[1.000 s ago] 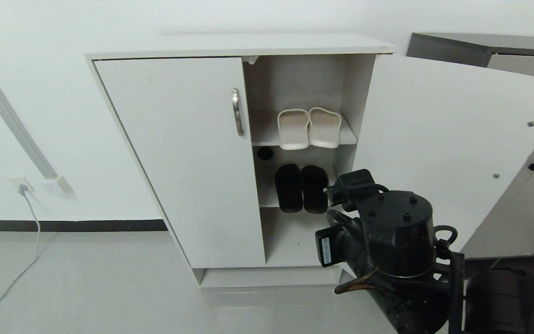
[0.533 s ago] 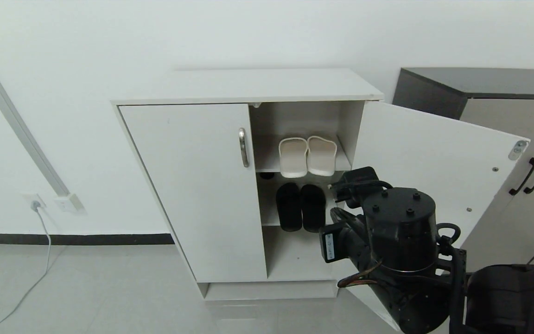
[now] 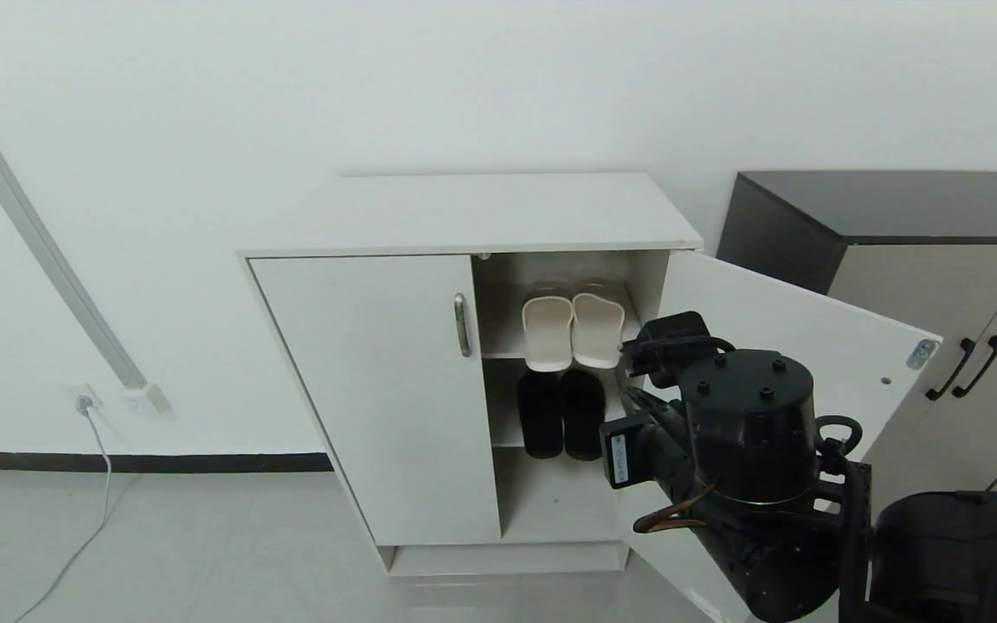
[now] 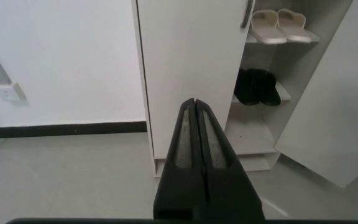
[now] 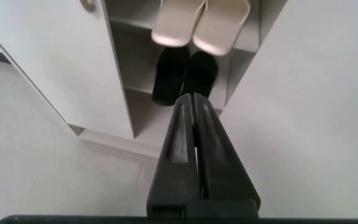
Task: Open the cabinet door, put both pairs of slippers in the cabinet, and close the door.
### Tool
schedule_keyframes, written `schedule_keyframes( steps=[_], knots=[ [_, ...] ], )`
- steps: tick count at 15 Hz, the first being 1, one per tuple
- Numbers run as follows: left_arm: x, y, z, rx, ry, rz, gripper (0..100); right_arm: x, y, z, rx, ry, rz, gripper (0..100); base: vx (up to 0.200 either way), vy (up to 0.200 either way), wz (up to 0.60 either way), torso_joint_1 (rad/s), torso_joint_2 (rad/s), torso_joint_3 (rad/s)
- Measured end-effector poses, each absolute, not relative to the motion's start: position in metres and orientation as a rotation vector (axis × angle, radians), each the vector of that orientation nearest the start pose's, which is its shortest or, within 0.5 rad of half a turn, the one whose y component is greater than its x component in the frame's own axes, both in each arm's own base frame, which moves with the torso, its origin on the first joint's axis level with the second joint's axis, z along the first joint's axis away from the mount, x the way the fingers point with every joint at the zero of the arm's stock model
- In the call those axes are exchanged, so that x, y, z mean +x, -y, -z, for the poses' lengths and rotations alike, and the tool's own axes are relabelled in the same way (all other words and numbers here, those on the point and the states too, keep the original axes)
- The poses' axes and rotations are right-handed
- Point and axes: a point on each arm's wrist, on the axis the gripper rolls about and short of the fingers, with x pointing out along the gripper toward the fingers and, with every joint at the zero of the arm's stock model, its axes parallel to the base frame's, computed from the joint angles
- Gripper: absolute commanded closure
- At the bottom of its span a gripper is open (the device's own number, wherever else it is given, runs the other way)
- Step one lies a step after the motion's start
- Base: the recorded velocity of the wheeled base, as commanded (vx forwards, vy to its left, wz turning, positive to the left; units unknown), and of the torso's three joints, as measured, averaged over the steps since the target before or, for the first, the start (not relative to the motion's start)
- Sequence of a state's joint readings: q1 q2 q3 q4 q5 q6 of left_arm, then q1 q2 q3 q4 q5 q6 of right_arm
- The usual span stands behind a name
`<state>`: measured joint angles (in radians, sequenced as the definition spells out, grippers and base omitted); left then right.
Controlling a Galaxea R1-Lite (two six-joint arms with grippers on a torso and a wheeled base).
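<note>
Cabinet: a white two-door cabinet (image 3: 481,212) stands on the floor (image 3: 204,554) against a pale wall (image 3: 204,130). Its left door (image 3: 377,381) is shut and its right door (image 3: 775,337) is swung wide open.

White slippers: the white slippers (image 3: 572,329) sit side by side on the upper shelf of the open half.

Black slippers: the black slippers (image 3: 561,414) sit side by side on the shelf directly below.

Right pincer: the right pincer (image 5: 191,101) has its fingers pressed together and grips nothing. It is outside the open half, aimed at the black pair, apart from both pairs and beside the open door.

Left pincer: the left pincer (image 4: 194,104) is pressed together and empty, in front of the shut left door, well apart from both pairs.

Surroundings: a grey cabinet (image 3: 897,208) stands to the right. A wall socket (image 3: 83,404) with a cable (image 3: 100,484) is to the left.
</note>
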<state>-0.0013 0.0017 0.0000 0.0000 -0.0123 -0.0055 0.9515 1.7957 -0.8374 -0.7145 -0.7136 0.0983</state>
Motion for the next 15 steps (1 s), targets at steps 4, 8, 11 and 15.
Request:
schedule_keyframes(
  steps=[4,8,11,15],
  knots=[
    [-0.0227,0.0002,-0.0755,-0.006,-0.002,0.014,100,0.1995,-0.2549,-0.1693,-0.083,-0.176,-0.229,100,0.0,0.0,0.0,0.2,-0.52,-0.317],
    [-0.0227,0.0002,-0.0755,-0.006,-0.002,0.014,100,0.1993,-0.2549,-0.1689,-0.083,-0.178,-0.236,100,0.0,0.0,0.0,0.216,-0.54,-0.312],
    [-0.0227,0.0002,-0.0755,-0.006,-0.002,0.014,100,0.1998,-0.2538,-0.1673,-0.086,-0.185,-0.246,100,0.0,0.0,0.0,0.235,-0.54,-0.3],
    [-0.0227,0.0002,-0.0755,-0.006,-0.002,0.014,100,0.1991,-0.2518,-0.1625,-0.097,-0.202,-0.275,100,0.0,0.0,0.0,0.059,-0.12,-0.073]
  ],
)
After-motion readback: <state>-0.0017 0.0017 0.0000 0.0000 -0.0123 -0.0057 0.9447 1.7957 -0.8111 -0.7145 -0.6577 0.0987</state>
